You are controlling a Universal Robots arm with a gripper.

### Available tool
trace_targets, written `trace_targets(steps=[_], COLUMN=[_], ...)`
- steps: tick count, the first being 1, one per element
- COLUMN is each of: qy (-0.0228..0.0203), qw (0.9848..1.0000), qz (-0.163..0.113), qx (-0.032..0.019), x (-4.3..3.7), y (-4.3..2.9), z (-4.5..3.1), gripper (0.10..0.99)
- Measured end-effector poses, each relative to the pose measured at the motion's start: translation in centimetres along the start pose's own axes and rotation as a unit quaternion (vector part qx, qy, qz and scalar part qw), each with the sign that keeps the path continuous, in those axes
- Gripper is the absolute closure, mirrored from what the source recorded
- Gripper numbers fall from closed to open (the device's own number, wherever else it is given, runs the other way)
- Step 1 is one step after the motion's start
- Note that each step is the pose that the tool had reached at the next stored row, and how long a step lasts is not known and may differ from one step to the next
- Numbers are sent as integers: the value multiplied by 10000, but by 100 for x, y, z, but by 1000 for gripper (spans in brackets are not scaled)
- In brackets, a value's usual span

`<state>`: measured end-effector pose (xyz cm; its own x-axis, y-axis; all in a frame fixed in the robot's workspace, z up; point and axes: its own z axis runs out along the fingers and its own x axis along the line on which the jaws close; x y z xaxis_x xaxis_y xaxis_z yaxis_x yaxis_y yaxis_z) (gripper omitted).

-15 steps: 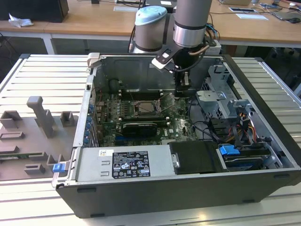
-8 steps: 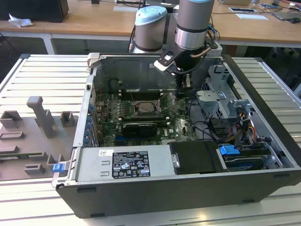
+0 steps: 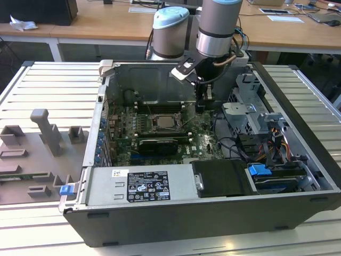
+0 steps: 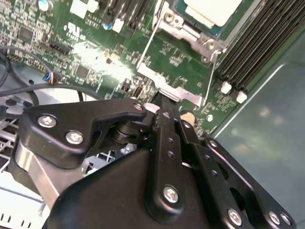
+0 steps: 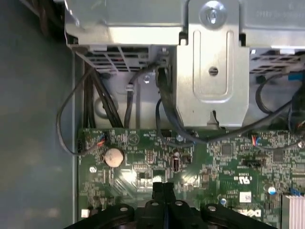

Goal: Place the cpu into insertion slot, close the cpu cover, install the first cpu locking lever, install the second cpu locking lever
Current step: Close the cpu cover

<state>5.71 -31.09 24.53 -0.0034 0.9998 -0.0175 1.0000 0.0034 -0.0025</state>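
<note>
Small flat square pale silvery cpu [image 4: 212, 8] sits in the square metal-rimmed insertion slot [image 3: 165, 122] on the green motherboard [image 5: 214, 167], mid-floor of the open dark grey computer case [image 3: 176, 226]; thin silvery framed cpu cover [image 4: 188, 29] looks laid down around the chip, fully seated or not I cannot tell; thin wire locking lever [image 4: 145, 47] runs along the socket's side, ending near a flat silvery tab [image 4: 178, 93].

Judgement: chip is light, rigid and fragile, best taken by opposite edges; cover is thin hinged sheet that bends if forced; lever is springy stiff wire, slippery, best pushed at its bent end.

Black two-finger gripper [image 5: 164, 187] has its fingers pressed together, nothing seen between them; tips low over the board, right at that tab in the second wrist view, touching or not I cannot tell.

Arm pose in the exterior view: forearm drops near vertical, wrist pointing down into the case, on the exterior view's right of the socket, beside the grey metal drive cage [image 3: 242, 114]; round silver coin cell [image 5: 114, 156] lies near the tips.
</note>
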Motion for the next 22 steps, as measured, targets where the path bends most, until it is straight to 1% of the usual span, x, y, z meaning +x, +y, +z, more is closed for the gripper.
trace_targets(steps=[2,4,7,9,11,14,16,18,19,20,22], qy=[0,0,0,0,0,0,-5,-11,-13,-14,-14], qw=[10000,10000,10000,10000,10000,10000,10000,10000,10000,10000,10000], qz=[0,1,0,0,-2,-2,-2,-2,-2,-4,-8], qx=[0,0,0,0,0,0,1,0,1,1,0], x=[0,0,1,1,1,2,2,4,4,6,7], y=[-70,-107,-187,-286,-366,-459,-548,-613,-640,-693,-725], z=[0,0,2,5,8,15,39,92,103,109,113], gripper=[980,980,980,980,980,980,980,980,980,980,980])
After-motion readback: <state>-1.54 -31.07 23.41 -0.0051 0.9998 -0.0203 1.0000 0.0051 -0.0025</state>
